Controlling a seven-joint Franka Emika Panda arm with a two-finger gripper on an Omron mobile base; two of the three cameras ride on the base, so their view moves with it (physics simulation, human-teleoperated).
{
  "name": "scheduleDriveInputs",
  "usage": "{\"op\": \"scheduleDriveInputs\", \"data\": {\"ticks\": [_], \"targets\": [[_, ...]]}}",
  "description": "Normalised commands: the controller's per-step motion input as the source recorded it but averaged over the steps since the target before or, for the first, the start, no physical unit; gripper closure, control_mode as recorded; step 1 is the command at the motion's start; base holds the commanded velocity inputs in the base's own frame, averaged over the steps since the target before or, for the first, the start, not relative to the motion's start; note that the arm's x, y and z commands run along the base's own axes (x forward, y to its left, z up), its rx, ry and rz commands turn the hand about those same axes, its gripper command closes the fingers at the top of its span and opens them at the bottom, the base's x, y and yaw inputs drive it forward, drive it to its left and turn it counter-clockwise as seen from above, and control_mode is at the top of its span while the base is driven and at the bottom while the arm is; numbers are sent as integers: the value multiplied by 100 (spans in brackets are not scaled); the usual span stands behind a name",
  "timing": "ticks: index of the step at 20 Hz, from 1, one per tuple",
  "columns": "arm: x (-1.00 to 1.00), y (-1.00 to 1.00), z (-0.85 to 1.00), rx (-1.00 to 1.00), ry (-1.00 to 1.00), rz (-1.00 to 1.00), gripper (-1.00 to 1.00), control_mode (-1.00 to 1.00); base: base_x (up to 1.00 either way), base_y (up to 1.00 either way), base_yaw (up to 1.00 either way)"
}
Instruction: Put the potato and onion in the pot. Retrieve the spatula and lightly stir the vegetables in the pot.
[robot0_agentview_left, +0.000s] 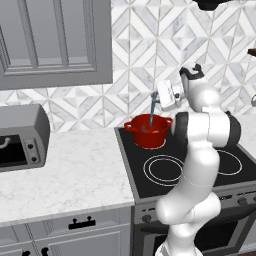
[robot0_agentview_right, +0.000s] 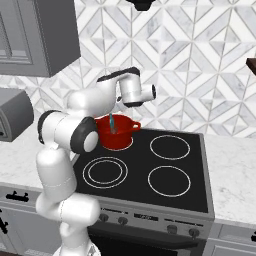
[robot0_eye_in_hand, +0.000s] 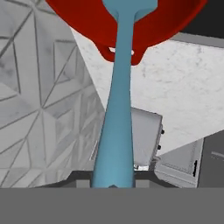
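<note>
The pincer (robot0_agentview_left: 156, 98) was clamped tight on the handle of the teal spatula (robot0_agentview_left: 151, 113), which hung nearly upright with its flat head down inside the red pot (robot0_agentview_left: 148, 132). The pot stood on the rear left burner of the black stove (robot0_agentview_right: 150, 172), close to the tiled wall. A grey toaster oven (robot0_agentview_left: 22, 137) sat on the marble counter (robot0_agentview_left: 75, 172) well to the left.

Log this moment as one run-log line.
phase: stirring | gripper: shut on spatula | spatula head: inside pot | pot: rear-left burner of stove
</note>
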Motion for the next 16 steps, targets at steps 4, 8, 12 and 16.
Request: {"op": "scheduleDriveInputs", "data": {"ticks": [4,8,12,16], "targets": [[49,0,-39,0,16,-18,100,-100,0,0,0],[58,0,-39,0,18,-17,100,-100,0,0,0],[52,0,-43,0,24,-16,100,-100,0,0,0],[63,0,-43,1,25,-14,100,-100,0,0,0]]}}
